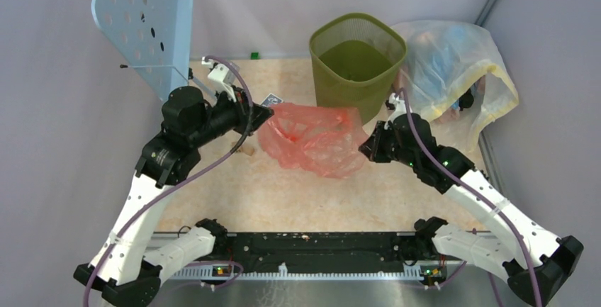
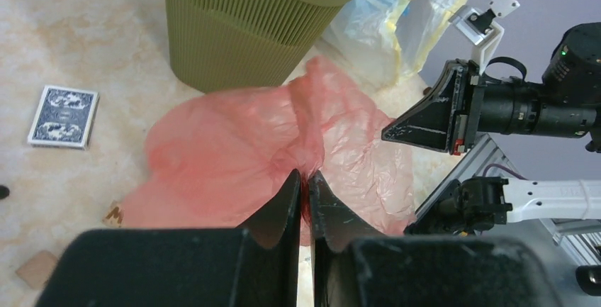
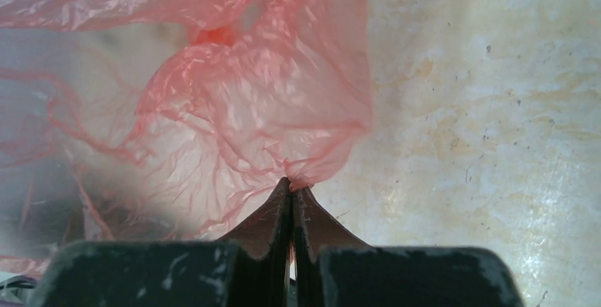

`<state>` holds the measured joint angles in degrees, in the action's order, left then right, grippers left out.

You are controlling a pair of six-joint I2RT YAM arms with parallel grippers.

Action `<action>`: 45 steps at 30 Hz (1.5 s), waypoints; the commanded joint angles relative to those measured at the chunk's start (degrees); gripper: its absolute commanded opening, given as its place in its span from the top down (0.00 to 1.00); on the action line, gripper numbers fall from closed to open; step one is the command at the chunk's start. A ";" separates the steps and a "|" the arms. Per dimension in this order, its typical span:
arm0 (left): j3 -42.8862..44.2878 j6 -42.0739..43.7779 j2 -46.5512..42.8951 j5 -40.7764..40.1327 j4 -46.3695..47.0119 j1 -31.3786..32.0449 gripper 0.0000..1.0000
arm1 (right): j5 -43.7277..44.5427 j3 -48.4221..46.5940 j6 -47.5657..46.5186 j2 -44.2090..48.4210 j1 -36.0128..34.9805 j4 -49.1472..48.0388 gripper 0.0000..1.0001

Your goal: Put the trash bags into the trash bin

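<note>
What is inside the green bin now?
From above, the bin shows only its bare green floor; the red bag is outside, in front of it. The inside of its near wall is out of sight.

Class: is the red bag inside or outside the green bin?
Outside: the red bag, pinched by left gripper and right gripper, is beside the green bin.

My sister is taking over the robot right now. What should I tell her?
Left gripper: shut on the red bag, at its left side.
Right gripper: shut on the bag's right side.
The bag is stretched between the two grippers, just in front of the green bin and outside it.
Done: both arms have hold of the bag.
Left to do: lift it over the bin's rim, lower it in, then open both grippers.
</note>
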<state>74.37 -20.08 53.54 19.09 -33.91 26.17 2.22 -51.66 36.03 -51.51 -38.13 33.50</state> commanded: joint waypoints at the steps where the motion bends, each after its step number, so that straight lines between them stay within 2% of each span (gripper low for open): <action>1: 1.51 -0.84 1.36 2.68 5.12 -0.02 0.88 | 0.30 -3.75 -4.98 0.44 -0.19 0.67 0.99; 5: -3.33 -2.16 1.66 4.71 8.79 -0.03 0.89 | 0.78 -2.70 -6.46 -0.53 -0.19 2.75 0.96; 10: -7.26 -2.95 2.25 8.02 12.22 0.01 0.89 | -1.96 0.59 -9.64 1.19 -0.19 -0.65 0.72; 14: -7.44 -2.71 3.22 12.37 13.29 -0.01 0.89 | -4.38 -0.94 -12.29 1.27 -0.19 -1.76 0.68; 17: -8.15 -3.21 3.43 16.80 14.93 -0.03 0.89 | -10.60 -1.94 -15.37 0.22 -0.17 -4.95 0.66; 18: -8.35 -3.48 3.50 18.12 15.54 0.01 0.89 | -13.22 -1.59 -16.06 0.09 -0.26 -7.02 0.68; 19: -8.49 -3.82 3.46 19.43 16.21 -0.02 0.89 | -15.35 -1.08 -16.51 0.16 -0.28 -10.41 0.76; 20: -8.70 -4.16 3.45 20.57 16.99 0.01 0.89 | -17.50 -0.29 -17.02 0.22 -0.28 -13.10 0.90; 21: -8.85 -4.63 3.50 21.58 17.68 0.01 0.89 | -19.27 0.72 -17.38 0.18 -0.23 -16.30 1.00; 26: -9.45 -7.62 3.57 24.56 22.31 -0.03 0.89 | -27.90 4.19 -19.84 -2.85 -0.80 -27.12 1.00; 30: -9.76 -10.16 4.24 26.13 24.45 0.00 0.89 | -29.12 6.20 -20.29 -5.52 -4.63 -32.88 1.00; 35: -10.69 -11.49 5.15 25.57 25.50 -0.03 0.89 | -24.43 10.37 -21.05 -6.56 -11.18 -42.58 1.00; 39: -11.17 -11.78 6.15 24.17 25.33 -0.04 0.90 | -17.94 14.47 -22.00 -7.34 -13.10 -50.27 1.00; 45: -12.61 -13.64 6.98 20.47 24.43 -0.03 0.91 | -10.41 16.30 -25.08 -10.16 -16.31 -56.30 1.00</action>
<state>62.67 -32.03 60.45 42.41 -11.60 26.17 -14.24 -35.83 14.02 -59.86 -52.36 -12.88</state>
